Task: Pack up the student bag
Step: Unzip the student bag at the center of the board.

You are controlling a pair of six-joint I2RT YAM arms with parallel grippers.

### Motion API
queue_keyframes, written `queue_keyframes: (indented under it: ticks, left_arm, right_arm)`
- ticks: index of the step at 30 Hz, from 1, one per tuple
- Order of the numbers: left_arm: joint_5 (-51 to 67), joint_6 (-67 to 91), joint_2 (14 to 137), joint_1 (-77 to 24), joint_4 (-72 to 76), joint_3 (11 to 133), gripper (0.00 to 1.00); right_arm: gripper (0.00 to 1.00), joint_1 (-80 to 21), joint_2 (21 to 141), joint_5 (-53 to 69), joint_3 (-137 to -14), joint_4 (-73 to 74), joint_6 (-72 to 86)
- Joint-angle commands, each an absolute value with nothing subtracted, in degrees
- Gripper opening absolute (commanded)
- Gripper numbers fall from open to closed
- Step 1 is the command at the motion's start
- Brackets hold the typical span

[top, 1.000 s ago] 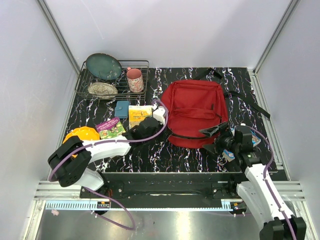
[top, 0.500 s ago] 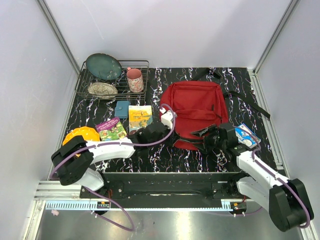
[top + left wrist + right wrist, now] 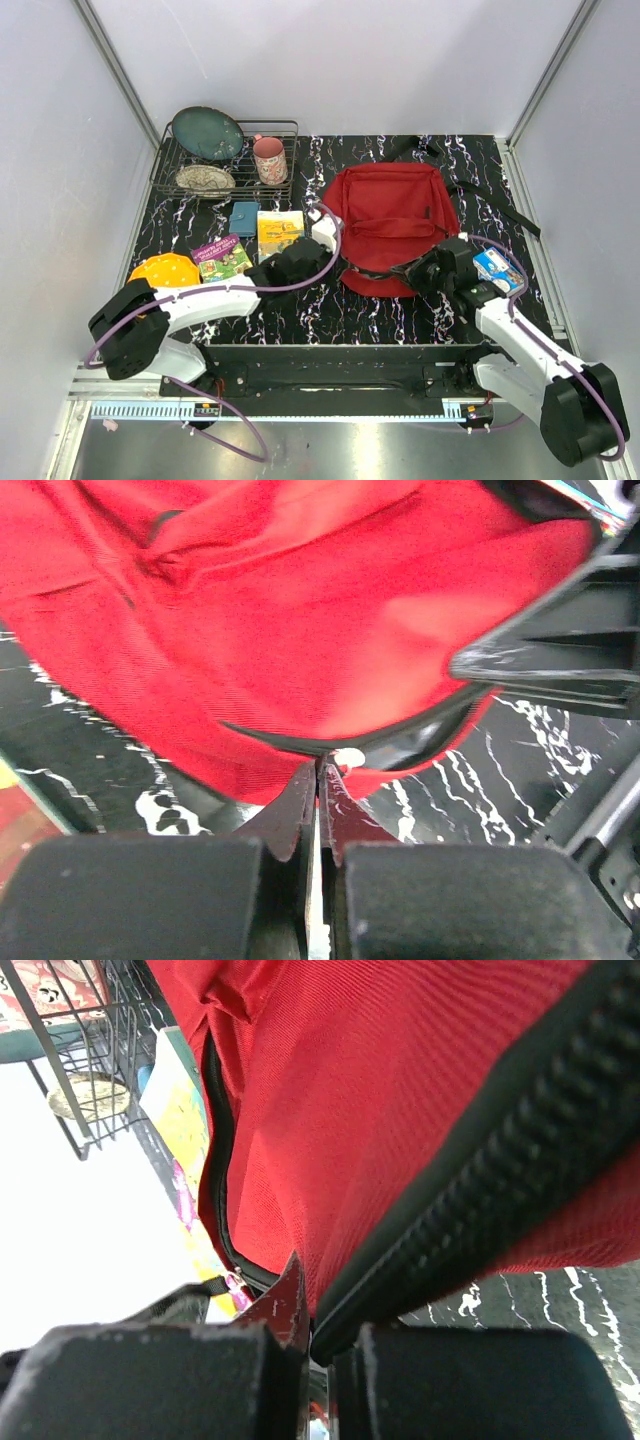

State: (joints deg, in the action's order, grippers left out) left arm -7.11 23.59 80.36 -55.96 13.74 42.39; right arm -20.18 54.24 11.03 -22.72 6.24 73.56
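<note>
The student bag (image 3: 390, 215) is a red backpack lying flat on the black marbled table, with its opening edge toward me. My left gripper (image 3: 343, 262) is at the bag's near left corner. In the left wrist view, the left gripper (image 3: 320, 767) is shut, its tips pinching the black zipper trim (image 3: 400, 742). My right gripper (image 3: 425, 270) is at the near right edge. Close up, the right gripper (image 3: 322, 1332) is shut on the thick black zipper edge (image 3: 480, 1170), with red fabric (image 3: 330, 1090) above it. The inside of the bag is hidden.
A wire rack (image 3: 165, 165) at the back left holds a teal plate (image 3: 207, 132), a speckled dish (image 3: 205, 179) and a pink mug (image 3: 269, 160). A blue case (image 3: 243, 218), a yellow book (image 3: 279, 232), a purple-green book (image 3: 222, 256) and an orange plate (image 3: 165, 270) lie left of the bag. A blue-white packet (image 3: 497, 270) lies to its right.
My right gripper swung left to the bag's near edge and closed on the zipper edge. The left gripper stayed shut at the near left corner, shifting slightly.
</note>
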Motion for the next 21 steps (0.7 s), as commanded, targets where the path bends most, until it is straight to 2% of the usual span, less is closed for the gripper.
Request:
queue_keyframes:
  ticks: [1,5,13,16,21]
  left_arm:
    - [-9.4,23.6,78.3,-50.3,12.3,43.2,0.0]
    - [-4.1,24.0,80.8,-43.0,10.6,46.0,0.0]
    - [-1.7,19.9,87.1,-37.9,7.8,51.1,0.0]
    - [-0.4,18.5,91.7,-35.2,5.5,54.4,0.0]
    - [7.7,16.6,97.6,-33.9,6.9,57.3,0.0]
  right_arm:
    - [0.0,-19.8,51.9,3.3,-32.3,15.8,54.7]
    - [0.0,-19.0,51.8,3.2,-36.7,20.1,45.5]
    - [0.0,-18.8,54.8,9.1,-41.0,22.8,35.1]
    - [0.0,-18.8,51.5,8.7,-40.1,23.3,33.6]
    - [0.0,-18.8,46.6,15.9,-38.2,22.9,31.7]
